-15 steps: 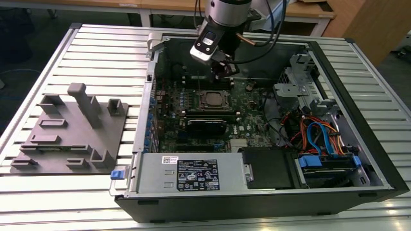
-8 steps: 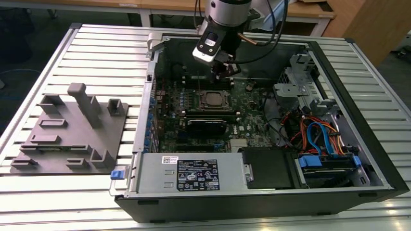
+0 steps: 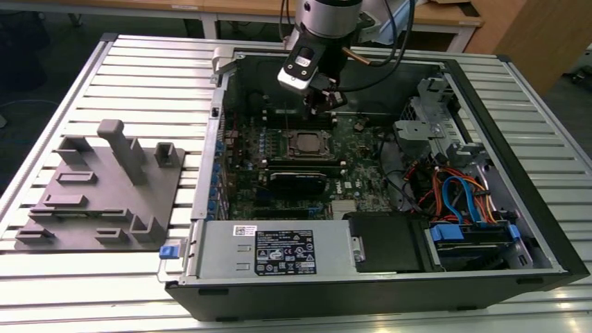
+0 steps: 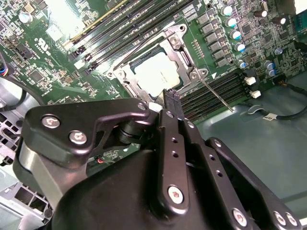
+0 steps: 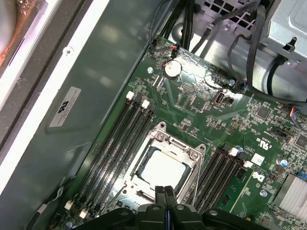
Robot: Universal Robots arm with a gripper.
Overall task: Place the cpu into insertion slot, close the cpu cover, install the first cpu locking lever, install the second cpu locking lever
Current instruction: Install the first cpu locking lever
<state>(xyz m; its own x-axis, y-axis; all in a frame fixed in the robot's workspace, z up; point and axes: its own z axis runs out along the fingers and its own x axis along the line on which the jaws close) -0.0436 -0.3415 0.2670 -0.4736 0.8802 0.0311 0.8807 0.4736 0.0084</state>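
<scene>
Gripper (image 5: 165, 192): fingers (image 5: 160, 197) clenched, empty, at cpu (image 5: 163, 170) edge; cover (image 5: 178, 145) down. Second wrist view adds lever (image 4: 218, 97) jutting free. Exterior view: arm (image 3: 324, 28) inside case (image 3: 370, 295), walls nr; jig (image 3: 93, 194) on bench (image 3: 93, 277).

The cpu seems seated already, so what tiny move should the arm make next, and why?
Probably slide the shut gripper sideways onto the thin locking lever and press it down. The cpu lies in the insertion slot, the cpu cover looks flat over it, yet that lever juts out free across the memory slots.
</scene>
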